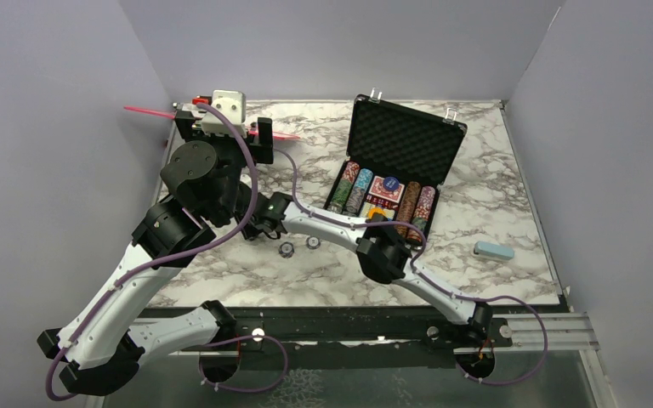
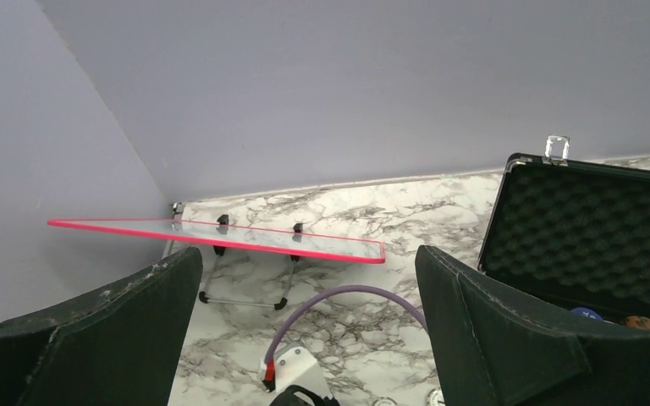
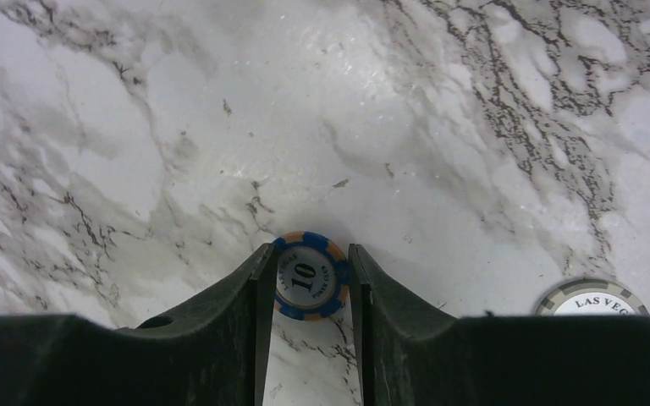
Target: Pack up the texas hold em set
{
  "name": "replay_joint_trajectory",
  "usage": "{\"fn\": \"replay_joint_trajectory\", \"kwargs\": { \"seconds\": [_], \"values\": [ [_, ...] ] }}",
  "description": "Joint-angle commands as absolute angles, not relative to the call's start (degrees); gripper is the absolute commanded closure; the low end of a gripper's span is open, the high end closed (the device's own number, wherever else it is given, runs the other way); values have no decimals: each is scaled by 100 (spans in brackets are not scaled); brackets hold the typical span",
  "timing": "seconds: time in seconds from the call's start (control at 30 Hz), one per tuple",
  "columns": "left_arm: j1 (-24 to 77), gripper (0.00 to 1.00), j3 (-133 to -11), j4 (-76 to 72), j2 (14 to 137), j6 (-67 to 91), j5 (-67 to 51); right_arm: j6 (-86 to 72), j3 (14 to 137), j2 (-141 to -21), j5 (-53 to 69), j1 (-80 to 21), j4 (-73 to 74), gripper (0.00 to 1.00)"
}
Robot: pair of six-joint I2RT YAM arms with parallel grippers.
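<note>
The black case (image 1: 404,140) of the texas hold em set stands open at the back of the table, foam lid (image 2: 592,233) upright, with rows of coloured chips (image 1: 353,189) and card decks inside. My right gripper (image 3: 309,275) is low over the marble, its jaws pressed against both sides of a blue-and-orange "10" chip (image 3: 307,277) lying flat. Another loose chip (image 3: 591,298) lies to its right. In the top view two loose chips (image 1: 286,249) lie near the right gripper (image 1: 253,228). The left gripper (image 2: 309,262) hangs wide open and holds nothing, raised at the back left (image 1: 262,140).
A pink strip on wire legs (image 2: 220,237) stands at the back left corner (image 1: 149,111). A small light-blue block (image 1: 493,250) lies right of the case. A purple cable (image 2: 347,296) arcs below the left gripper. Grey walls close in on three sides.
</note>
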State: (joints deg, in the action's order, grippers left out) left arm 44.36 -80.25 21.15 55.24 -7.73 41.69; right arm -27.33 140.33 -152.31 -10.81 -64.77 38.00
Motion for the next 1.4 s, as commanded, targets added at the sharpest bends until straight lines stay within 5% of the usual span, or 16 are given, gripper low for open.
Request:
{"fn": "replay_joint_trajectory", "kwargs": {
  "seconds": [0.0, 0.43, 0.87, 1.37],
  "values": [
    [4438, 1, -8152, 2125, 5425, -672, 4176, -2212, 13717, -15135, -666, -6693, 4499, 62],
    [4438, 1, -8134, 2126, 5413, -523, 4085, -874, 13254, -14955, -421, -7094, 5247, 62],
    [4438, 1, -8106, 2126, 5370, -495, 4061, -477, 10391, -13178, 651, -7093, 5073, 62],
    [4438, 1, -8165, 2108, 5401, -504, 4025, -860, 11284, -13466, 199, -7183, 5362, 42]
  ]
}}
